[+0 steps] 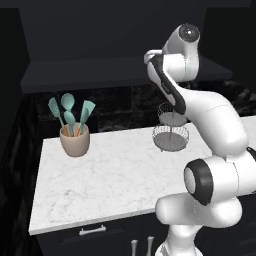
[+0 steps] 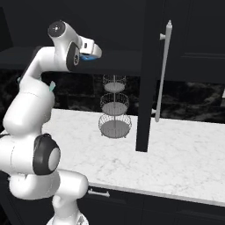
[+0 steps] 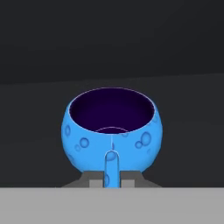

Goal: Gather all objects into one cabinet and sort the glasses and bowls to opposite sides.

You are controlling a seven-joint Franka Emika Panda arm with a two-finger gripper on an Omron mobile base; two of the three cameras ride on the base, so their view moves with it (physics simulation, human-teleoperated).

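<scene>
Right now I am clamping my gripper (image 3: 112,175) on a bright-blue cup (image 3: 112,131), holding it upright at six o'clock in my hand view, facing the dark cabinet (image 3: 112,39).

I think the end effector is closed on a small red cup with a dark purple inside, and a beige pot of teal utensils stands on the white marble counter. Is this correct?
Not quite: the cup is bright blue, not red, as the hand view shows. The rest holds: the end effector is closed on it, its inside is dark purple, and the beige pot of teal utensils stands on the white marble counter.
</scene>
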